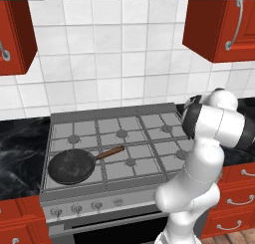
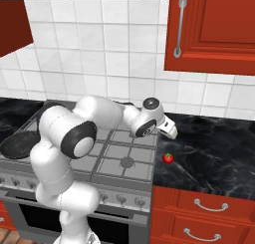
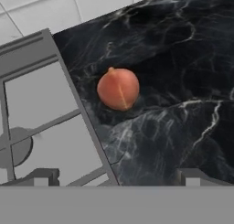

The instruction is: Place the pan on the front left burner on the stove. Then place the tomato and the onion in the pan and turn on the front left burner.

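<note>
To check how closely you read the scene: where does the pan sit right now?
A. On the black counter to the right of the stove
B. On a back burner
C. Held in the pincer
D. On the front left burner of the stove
D: in the left base view the pan rests on the grate at the front left corner of the stove, handle pointing right.

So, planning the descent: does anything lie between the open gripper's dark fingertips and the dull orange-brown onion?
Nothing: in the hand view, bare black marble counter separates gripper from onion.
</note>
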Robot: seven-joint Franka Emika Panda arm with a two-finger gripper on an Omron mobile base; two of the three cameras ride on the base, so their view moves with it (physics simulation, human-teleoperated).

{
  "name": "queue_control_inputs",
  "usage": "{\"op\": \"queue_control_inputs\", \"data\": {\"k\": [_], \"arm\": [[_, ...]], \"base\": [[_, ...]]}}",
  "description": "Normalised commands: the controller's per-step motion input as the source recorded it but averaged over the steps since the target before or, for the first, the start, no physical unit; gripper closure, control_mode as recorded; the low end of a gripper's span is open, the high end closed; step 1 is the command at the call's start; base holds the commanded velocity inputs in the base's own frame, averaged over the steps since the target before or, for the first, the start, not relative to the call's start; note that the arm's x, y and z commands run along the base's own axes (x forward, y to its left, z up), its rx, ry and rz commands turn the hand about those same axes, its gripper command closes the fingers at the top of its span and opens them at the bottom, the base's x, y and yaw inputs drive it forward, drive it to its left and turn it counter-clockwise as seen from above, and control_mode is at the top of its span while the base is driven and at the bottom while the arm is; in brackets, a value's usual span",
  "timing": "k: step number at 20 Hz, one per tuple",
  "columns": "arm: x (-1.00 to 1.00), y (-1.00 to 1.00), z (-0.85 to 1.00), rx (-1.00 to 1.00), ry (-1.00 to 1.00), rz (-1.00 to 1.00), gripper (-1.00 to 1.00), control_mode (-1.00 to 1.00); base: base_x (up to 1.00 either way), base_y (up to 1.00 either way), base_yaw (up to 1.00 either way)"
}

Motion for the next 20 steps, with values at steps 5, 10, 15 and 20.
{"op": "queue_control_inputs", "data": {"k": [5,10,15,20], "arm": [[0.20,-0.06,-0.07,0.00,0.00,0.00,-1.00,-1.00],[0.19,-0.06,-0.11,-0.02,0.01,0.00,-1.00,-1.00],[0.21,-0.03,-0.08,-0.03,0.03,0.00,-1.00,-1.00],[0.21,0.00,-0.07,-0.03,0.04,0.00,-1.00,-1.00]], "base": [[0.00,0.00,0.00],[0.00,0.00,0.00],[0.00,0.00,0.00],[0.00,0.00,0.00]]}}
